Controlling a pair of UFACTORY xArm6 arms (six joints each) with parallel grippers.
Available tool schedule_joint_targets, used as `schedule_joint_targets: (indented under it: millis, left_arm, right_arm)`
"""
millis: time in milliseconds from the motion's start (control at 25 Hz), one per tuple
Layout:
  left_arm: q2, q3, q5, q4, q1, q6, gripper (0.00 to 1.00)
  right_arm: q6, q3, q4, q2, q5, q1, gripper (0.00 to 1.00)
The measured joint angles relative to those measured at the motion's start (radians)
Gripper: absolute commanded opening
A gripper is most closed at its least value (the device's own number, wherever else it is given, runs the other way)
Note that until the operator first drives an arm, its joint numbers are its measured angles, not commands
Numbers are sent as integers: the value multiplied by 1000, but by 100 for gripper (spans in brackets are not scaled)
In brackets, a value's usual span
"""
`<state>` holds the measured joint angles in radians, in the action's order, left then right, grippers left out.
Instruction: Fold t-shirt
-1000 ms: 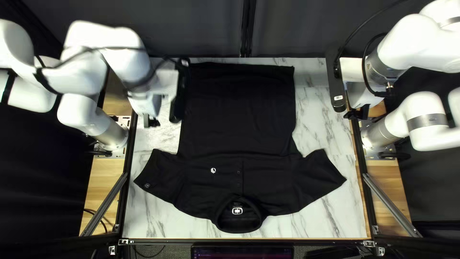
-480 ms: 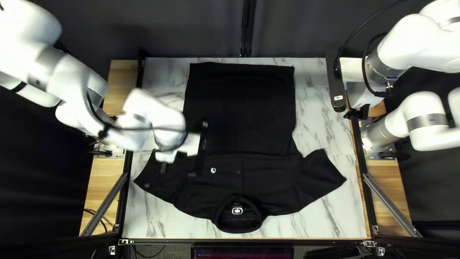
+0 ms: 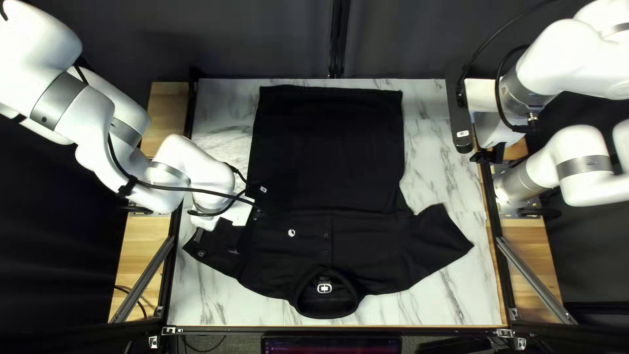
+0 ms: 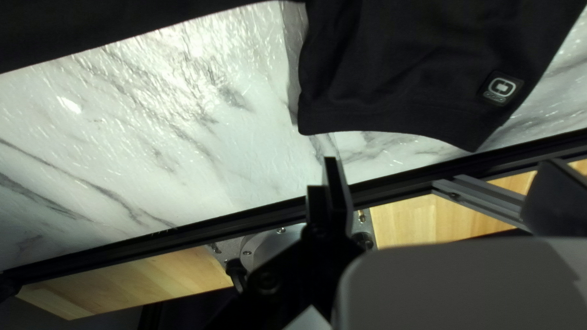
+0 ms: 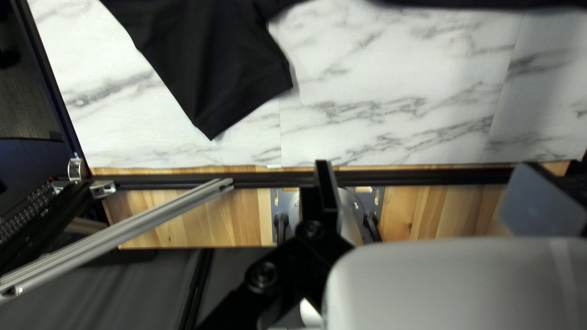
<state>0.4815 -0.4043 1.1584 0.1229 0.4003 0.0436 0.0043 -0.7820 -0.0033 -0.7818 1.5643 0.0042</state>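
White with grey veins, the desk [image 3: 439,157] carries the black shirt [image 3: 327,151], which lies flat and unfolded, buttons up, with its collar [image 3: 325,307] toward the near edge. My left arm [image 3: 196,170] reaches over the side of the shirt at the left of the top left view; my right arm [image 3: 576,52] stays away from the cloth.

The left pincer [image 4: 441,174] has its fingers apart, with nothing clamped; the sleeve [image 4: 391,67] lies ahead of it. The right pincer [image 5: 422,177] is also apart and holds nothing.

I judge that the step in hand is to take this sleeve for the first inward fold. To do it well, the left pincer should come down slowly near the cuff [image 4: 397,119], one finger on each side of a small piece of cloth, and close only when both fingers are low enough. It is better to pinch shallow, because too deep a bite could pull the body also. Then it should lift gently and carry the sleeve inward, so that no crease forms. The small badge [image 4: 501,88] can serve as a mark for the cuff's corner.
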Motion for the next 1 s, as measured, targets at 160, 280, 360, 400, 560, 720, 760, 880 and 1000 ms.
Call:
schedule_joint_targets:
  millis: [160, 280, 360, 400, 560, 720, 760, 880, 1000]
  left_arm:
    - [3, 13, -24, -7, 77, -13, 100]
    - [-79, -46, -44, -28, 159, 21, 100]
    - [-155, -109, -46, -45, 206, 58, 100]
    - [-192, -141, -45, -53, 229, 81, 100]
    - [-294, -217, -12, -79, 285, 189, 100]
    - [-310, -228, 4, -86, 294, 219, 100]
    - [-310, -229, 4, -86, 294, 220, 100]
    - [-315, -232, 2, -86, 295, 221, 100]
    - [-408, -271, -20, -103, 311, 242, 100]
  right_arm:
    - [0, 0, 0, 0, 0, 0, 100]
    - [0, 0, 0, 0, 0, 0, 100]
    - [0, 0, 0, 0, 0, 0, 100]
    - [0, 0, 0, 0, 0, 0, 100]
    - [0, 0, 0, 0, 0, 0, 100]
    - [0, 0, 0, 0, 0, 0, 100]
    - [0, 0, 0, 0, 0, 0, 100]
    - [0, 0, 0, 0, 0, 0, 100]
    - [0, 0, 0, 0, 0, 0, 100]
